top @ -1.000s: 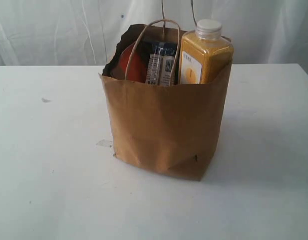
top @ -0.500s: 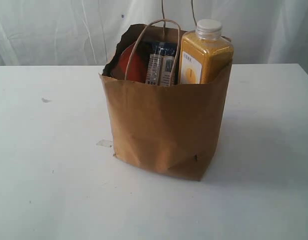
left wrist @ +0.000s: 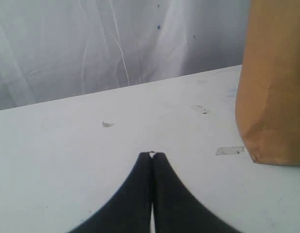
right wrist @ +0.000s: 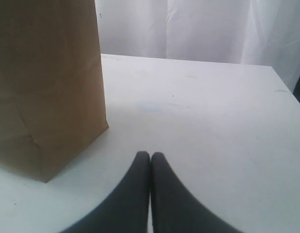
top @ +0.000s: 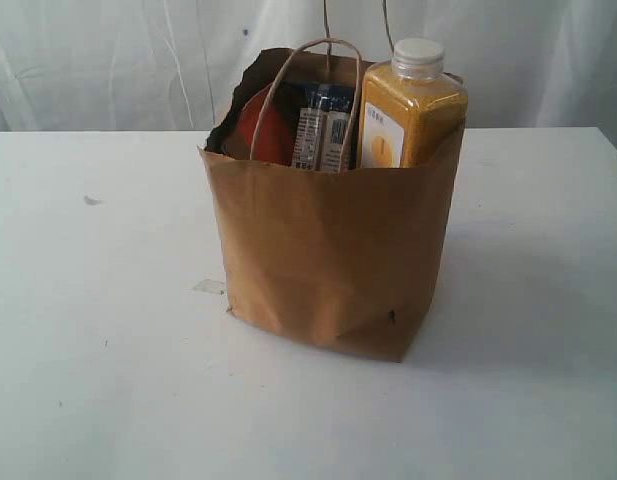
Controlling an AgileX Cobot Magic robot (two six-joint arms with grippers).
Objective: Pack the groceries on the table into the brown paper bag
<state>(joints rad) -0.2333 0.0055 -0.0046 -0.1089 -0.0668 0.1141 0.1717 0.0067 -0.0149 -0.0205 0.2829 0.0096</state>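
Groceries point(top: 323, 135) sit inside the paper bag point(top: 328, 250) on the worktop point(top: 108, 350), both jaws closed on nothing beside it; a bump could tip the bag, its tall bottle point(top: 408, 115) riding high.

Brown paper bag point(top: 328, 250) was plain kraft brown w/ tan handles point(top: 310, 48). Juice bottle point(top: 413, 120) was deep yellow, w/ white cap point(top: 418, 55) & white label point(top: 381, 135). Pouch point(top: 263, 130) showed red-orange. Packet point(top: 323, 135) was dark blue & grey-white w/ barcode stripes. Table point(top: 108, 350) was white w/ few grey specks. Left gripper point(left wrist: 151, 155) & right gripper point(right wrist: 150, 154) were black; curtain point(top: 108, 60) white.
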